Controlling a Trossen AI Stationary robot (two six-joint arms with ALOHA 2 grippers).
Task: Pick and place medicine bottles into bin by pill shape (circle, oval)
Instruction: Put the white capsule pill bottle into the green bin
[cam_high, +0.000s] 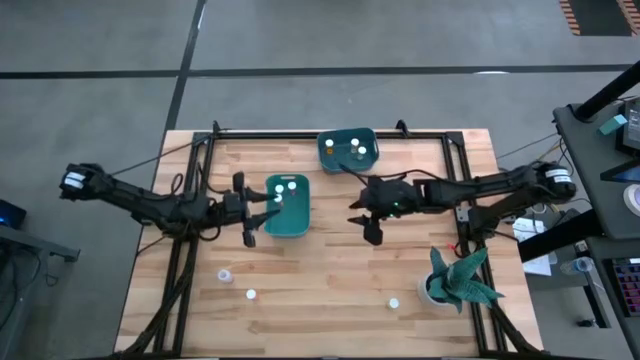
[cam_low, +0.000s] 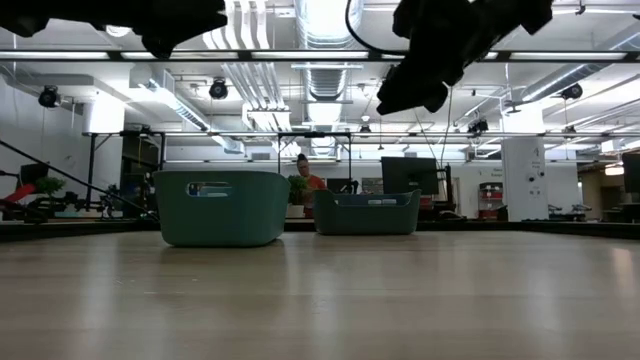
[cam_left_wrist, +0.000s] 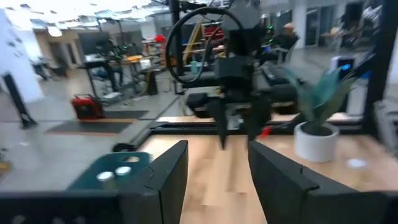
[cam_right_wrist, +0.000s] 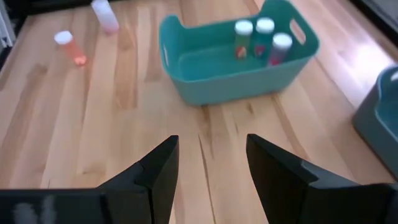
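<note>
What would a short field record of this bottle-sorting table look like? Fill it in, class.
Near bin: three bottles
Far bin: three bottles
Loose bottles: three, on the table's front part
Left end effector: open, empty, beside the near bin
Right end effector: open, empty, mid-table
Plant: front right corner

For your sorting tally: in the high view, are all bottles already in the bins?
No. Three bottles stand loose on the table.

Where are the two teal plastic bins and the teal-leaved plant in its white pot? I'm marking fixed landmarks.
Teal plastic bin near the left gripper (cam_high: 287, 222): high view, bare floor below its bottles.
Teal plastic bin at the table's far edge (cam_high: 331, 150): high view, left rim.
Teal-leaved plant in white pot (cam_high: 462, 277): high view, leaves.
</note>
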